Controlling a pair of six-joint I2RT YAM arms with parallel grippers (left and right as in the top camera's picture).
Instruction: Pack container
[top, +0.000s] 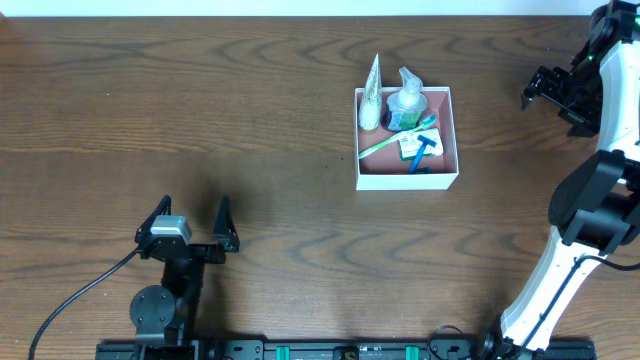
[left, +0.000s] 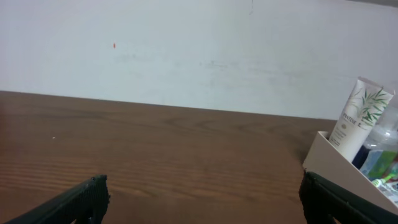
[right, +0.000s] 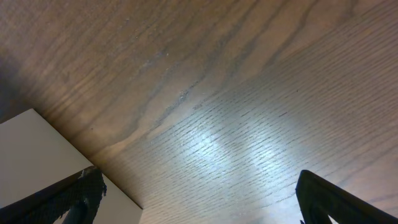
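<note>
The container (top: 407, 181), a square shallow box with white walls and a pink inside, sits right of the table's centre. In it are a white tube (top: 372, 92), a clear bottle (top: 407, 98), a green toothbrush (top: 385, 142) and a blue razor (top: 422, 150). My left gripper (top: 195, 218) stands open and empty near the front left, far from the box. In the left wrist view the container (left: 333, 163) and tube (left: 359, 117) show at the right, beyond my open left gripper (left: 202, 200). My right gripper (top: 536, 88) hovers open and empty to the right of the box.
The right wrist view shows my right gripper (right: 199, 200) over brown wood table (right: 236, 93) and a flat white surface (right: 37, 155) at lower left that I cannot identify. A pale wall (left: 186, 50) rises behind the table. A cable (top: 80, 295) trails from the left arm.
</note>
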